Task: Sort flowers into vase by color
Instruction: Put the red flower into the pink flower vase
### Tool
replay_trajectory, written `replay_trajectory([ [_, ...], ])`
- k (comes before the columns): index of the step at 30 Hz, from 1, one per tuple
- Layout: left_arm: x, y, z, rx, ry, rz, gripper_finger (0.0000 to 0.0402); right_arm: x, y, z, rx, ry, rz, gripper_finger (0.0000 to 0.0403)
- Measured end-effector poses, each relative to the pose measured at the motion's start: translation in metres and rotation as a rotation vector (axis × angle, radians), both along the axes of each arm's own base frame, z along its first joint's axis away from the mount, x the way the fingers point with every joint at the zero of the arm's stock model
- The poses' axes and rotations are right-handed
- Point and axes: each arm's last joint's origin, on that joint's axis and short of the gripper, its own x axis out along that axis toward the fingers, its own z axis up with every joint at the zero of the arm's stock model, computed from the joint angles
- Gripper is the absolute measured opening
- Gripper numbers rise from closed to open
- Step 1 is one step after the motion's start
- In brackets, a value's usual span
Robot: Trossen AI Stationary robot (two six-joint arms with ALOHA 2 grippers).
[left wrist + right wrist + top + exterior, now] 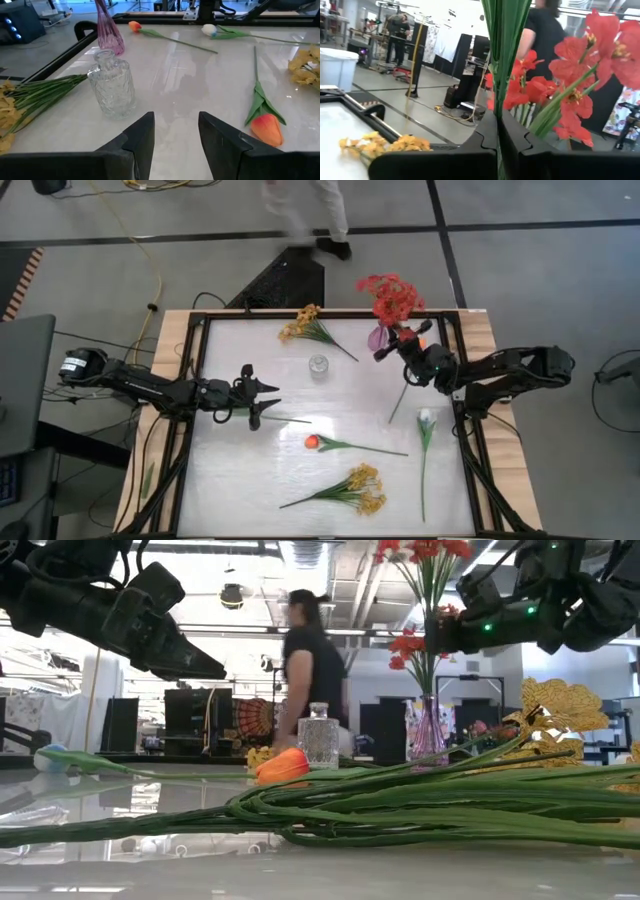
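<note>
My right end effector [385, 348] is clamped on the green stem of a red flower spray [392, 295], holding it up at the far right corner of the desk [360, 405], right by the pink vase [378, 337], where other red blossoms already stand. To do this well I would keep the stem upright, line its lower end over the vase mouth, and lower it straight down before letting go, so the spray does not catch on the blossoms beside it or tip the vase. I cannot see the stem's bottom end, so I would go slowly. My left end effector [268, 395] waits over the left middle of the desk, its fingers [142, 135] apart and holding nothing, pointed toward the clear glass vase [318, 366]. Still lying flat are a yellow spray [302, 323] at the far side, another yellow spray [358, 488] at the near side, an orange tulip [313, 442] in the middle, and a white tulip [426, 418] to the right.
</note>
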Motion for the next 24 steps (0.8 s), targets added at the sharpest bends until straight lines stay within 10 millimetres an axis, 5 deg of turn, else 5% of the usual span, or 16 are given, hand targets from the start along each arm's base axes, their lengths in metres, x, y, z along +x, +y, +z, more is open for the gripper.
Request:
replay_trajectory([
  [24,0.000,0.000,0.000,0.000,0.003,-0.001,0.0143,0.010,-0.018,-0.038,0.150,-0.029,-0.071,0.0024],
])
